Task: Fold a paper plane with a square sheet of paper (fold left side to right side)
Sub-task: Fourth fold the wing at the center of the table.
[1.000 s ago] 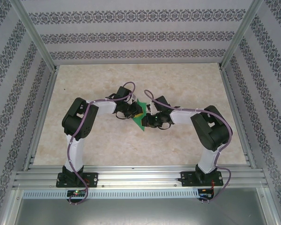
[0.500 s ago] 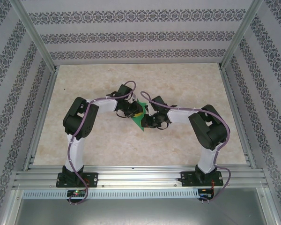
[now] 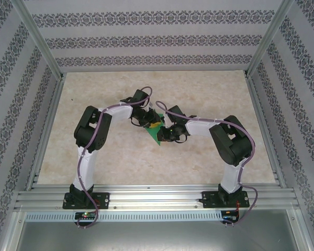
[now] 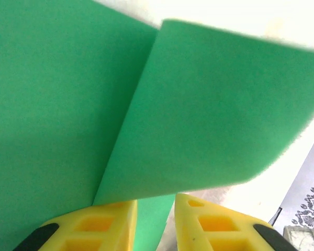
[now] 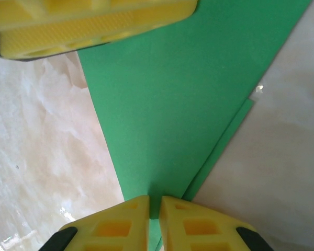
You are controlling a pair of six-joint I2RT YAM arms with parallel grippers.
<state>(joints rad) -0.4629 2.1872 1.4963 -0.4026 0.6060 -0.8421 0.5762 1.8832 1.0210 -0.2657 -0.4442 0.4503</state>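
Observation:
The square sheet of paper (image 3: 156,133), bright green, lies on the table's middle, folded into a pointed dart, the paper plane's shape. My right gripper (image 5: 154,201) is slightly open over the narrow pointed end of the paper (image 5: 167,104), which lies flat with a second layer showing along its right edge. My left gripper (image 4: 156,201) stands open with a small gap. The paper (image 4: 52,104) runs under and between its fingers, and one flap (image 4: 214,115) stands raised over them. From above, the left gripper (image 3: 150,123) and right gripper (image 3: 164,134) meet at the paper.
The marble-look tabletop (image 3: 209,94) has free room on all sides of the paper. Aluminium rails (image 3: 146,196) edge the front, and patterned walls (image 3: 157,42) close the back and sides. A left finger (image 5: 94,21) reaches into the top of the right wrist view.
My left gripper has shifted slightly toward the back and right, and its jaws have eased apart. The right gripper keeps its place, and the paper has hardly moved.

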